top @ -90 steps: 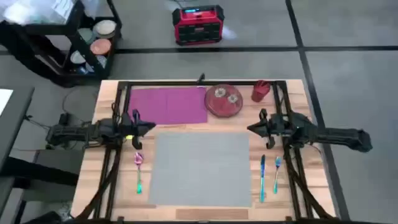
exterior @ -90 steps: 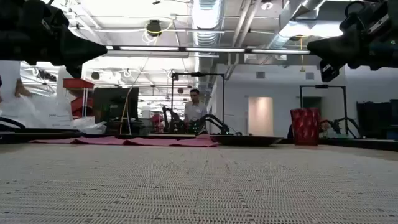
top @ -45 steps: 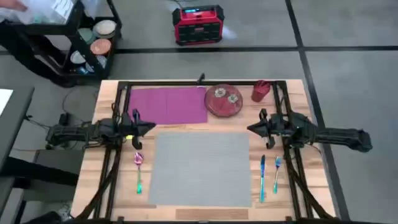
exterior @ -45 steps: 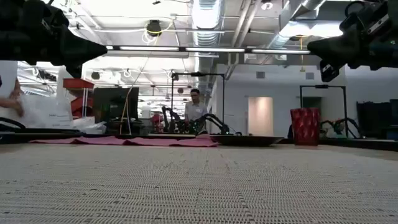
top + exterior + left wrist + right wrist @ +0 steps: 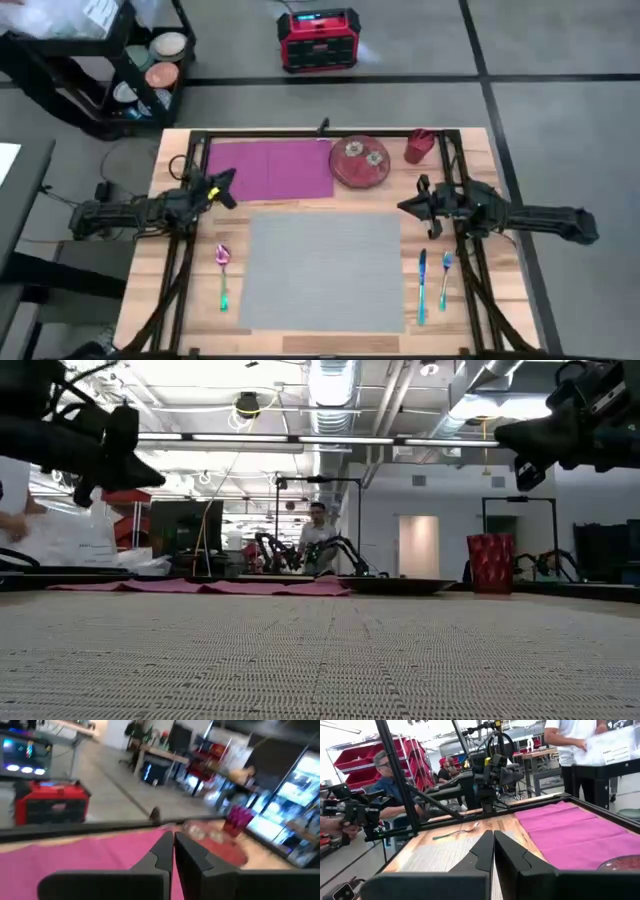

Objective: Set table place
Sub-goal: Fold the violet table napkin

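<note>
**Grey placemat centred on the counter, both arms raised beside it**

The large, plain grey rectangular placemat [image 5: 323, 271] lies flat in the middle of the light-wood butcher-block counter [image 5: 508, 300], filling the near half between the two arms. It is close to square; its slightly longer side runs from the left arm's side to the right arm's side, and its edges lie parallel to the counter's edges. In the low view its woven surface [image 5: 320, 660] fills the foreground.

The left jaws [image 5: 224, 184] hang just beyond the placemat's far-left corner, over the near-left corner of the magenta cloth napkin [image 5: 270, 168], and point diagonally toward the far side. The left wrist view shows their two dark fingers [image 5: 161, 854] pressed together with nothing between them. The right jaws [image 5: 408, 207] hover at the placemat's far-right corner, pointing across toward the left arm; their fingers [image 5: 482, 851] are likewise clenched on nothing. Neither touches the placemat.

The napkin lies flat just beyond the placemat's far edge. Beside it stands a round red plate with pale motifs [image 5: 360, 161], then a red cup [image 5: 418, 146] near the far-right corner. A spoon with a pink bowl and teal handle [image 5: 223, 275] lies left of the placemat; two blue-handled utensils [image 5: 432, 279] lie right of it, all parallel to its side edges.
</note>
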Motion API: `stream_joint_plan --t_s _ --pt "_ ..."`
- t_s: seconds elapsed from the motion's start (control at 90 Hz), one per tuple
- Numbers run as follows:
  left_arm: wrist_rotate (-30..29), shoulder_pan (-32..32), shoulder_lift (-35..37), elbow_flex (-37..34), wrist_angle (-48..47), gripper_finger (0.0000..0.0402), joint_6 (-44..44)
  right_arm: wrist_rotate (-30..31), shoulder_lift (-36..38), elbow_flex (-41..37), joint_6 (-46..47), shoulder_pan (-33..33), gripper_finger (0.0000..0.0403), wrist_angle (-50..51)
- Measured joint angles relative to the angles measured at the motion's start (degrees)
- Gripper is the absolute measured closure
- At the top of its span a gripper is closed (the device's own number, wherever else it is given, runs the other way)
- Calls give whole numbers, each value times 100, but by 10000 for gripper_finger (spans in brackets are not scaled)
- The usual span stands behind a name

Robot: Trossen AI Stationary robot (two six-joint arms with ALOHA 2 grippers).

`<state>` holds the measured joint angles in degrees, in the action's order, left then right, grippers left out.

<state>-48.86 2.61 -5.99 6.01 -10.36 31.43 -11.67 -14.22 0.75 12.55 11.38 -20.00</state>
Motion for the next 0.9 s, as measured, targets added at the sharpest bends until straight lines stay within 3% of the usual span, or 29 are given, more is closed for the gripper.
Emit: stream_joint_plan --t_s 0.256,0.567,0.756,0.9 --pt "636 713 -1244 1321 -1109 402 606 0 -2 0 3 0 403 -167" --pt "902 1684 -4393 3625 -2752 402 -454 1 -2 0 274 1 403 -293" --pt "1651 2560 -5613 3895 -3837 402 1075 -1 -2 0 906 0 403 -292" --pt "2191 3130 -6024 3744 -3828 402 1385 -47 -2 0 991 -15 403 -287"
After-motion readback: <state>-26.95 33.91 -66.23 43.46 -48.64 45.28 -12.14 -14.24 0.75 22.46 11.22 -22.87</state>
